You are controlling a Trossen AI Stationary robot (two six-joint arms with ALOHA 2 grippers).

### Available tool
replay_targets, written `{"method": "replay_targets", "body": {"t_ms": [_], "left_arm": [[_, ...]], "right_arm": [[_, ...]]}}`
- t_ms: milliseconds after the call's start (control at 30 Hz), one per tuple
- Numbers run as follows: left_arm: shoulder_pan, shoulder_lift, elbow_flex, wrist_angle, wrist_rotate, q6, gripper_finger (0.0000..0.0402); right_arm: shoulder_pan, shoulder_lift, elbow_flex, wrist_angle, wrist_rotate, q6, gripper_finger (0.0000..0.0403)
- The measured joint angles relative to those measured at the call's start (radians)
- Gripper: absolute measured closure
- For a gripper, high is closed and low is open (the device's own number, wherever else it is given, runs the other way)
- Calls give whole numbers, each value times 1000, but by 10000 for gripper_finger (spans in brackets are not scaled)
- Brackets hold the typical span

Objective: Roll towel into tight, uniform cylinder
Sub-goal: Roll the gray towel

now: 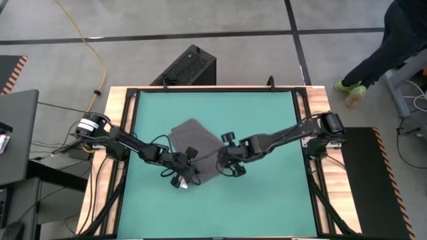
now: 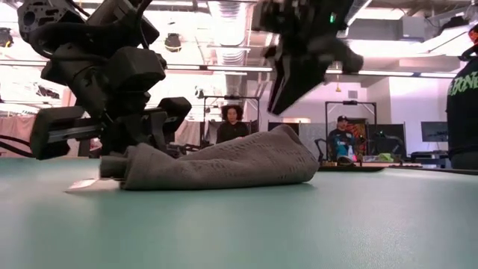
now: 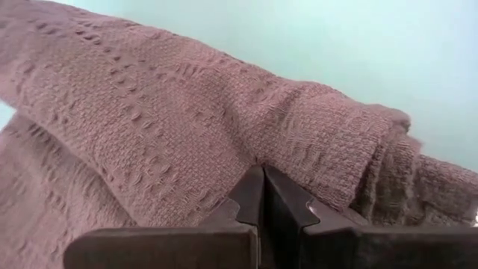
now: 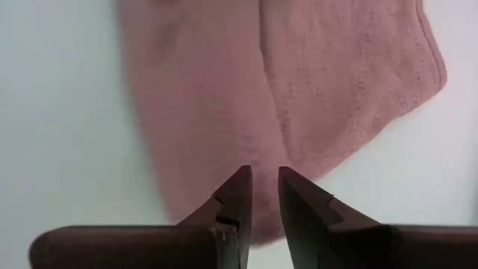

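Towel (image 1: 193,148) lies bunched mid-worktop on teal mat (image 1: 267,200), partly folded. Left hand (image 3: 261,196) at its near-left edge, fingers pressed together against cloth. Right hand (image 4: 265,196) above its right side, fingers slightly parted, holding nothing.

Dark grey soft cloth towel (image 1: 195,148): coarse woven texture, ribbed, matt. Teal mat (image 1: 267,200) beneath both grippers: smooth, faint sheen. Light wooden table edge (image 1: 117,100): visible grain. Left gripper's dark fingers (image 3: 250,196): hard, smooth, matt, plastic-like.
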Motion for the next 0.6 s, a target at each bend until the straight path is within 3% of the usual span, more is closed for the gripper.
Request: {"method": "replay_targets", "body": {"t_ms": [267,433,600], "left_arm": [[-38,0,1,-54,33,-11,401],[-80,-3,4,-116,32,9,401],[-105,-3,4,-124,25,30,401]], "right_arm": [[-83,50,-31,206,-4,-216,311],[-185,72,-29,349,-199,-330,310],[-274,153,-30,504,-260,-421,310]]}}
